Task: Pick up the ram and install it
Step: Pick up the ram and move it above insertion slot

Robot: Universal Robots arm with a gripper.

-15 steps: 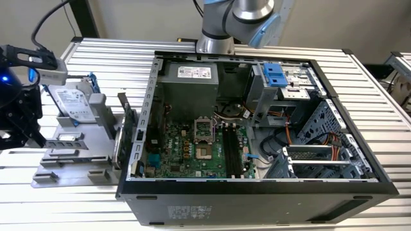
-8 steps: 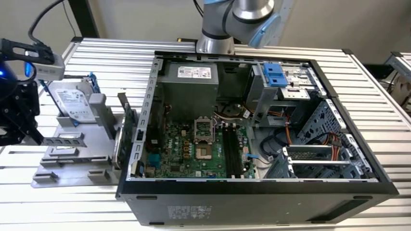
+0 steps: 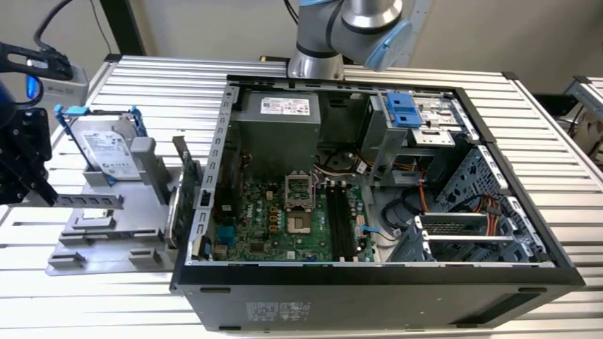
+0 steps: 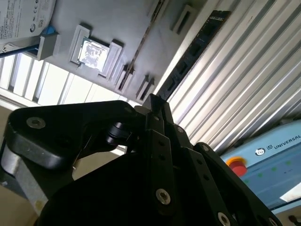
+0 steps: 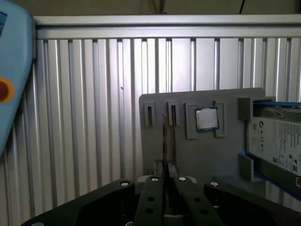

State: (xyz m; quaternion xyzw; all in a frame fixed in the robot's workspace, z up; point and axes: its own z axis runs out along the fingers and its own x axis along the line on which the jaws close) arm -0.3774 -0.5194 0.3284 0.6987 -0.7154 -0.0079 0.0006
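In the exterior view my black gripper (image 3: 49, 198) hangs at the far left, above the grey parts tray (image 3: 113, 236). It is shut on the ram (image 3: 90, 200), a slim grey stick that juts out level from the fingers towards the exterior view's right. In the first wrist view the ram (image 5: 165, 141) (image 4: 141, 52) shows edge-on as a thin line leaving the closed fingertips (image 5: 155, 181) (image 4: 157, 108), over the tray (image 5: 221, 155). The black motherboard slots (image 3: 339, 222) lie inside the open computer case (image 3: 377, 272), well to the exterior view's right of the gripper.
On the tray sit a silver hard drive with blue rails (image 3: 102, 152) (image 5: 277, 141) and a small square processor chip (image 5: 206, 118) (image 4: 91, 52). Another long dark board (image 3: 186, 180) (image 4: 197, 42) stands at the tray's edge beside the case wall. The ribbed metal table (image 3: 123, 296) surrounds everything.
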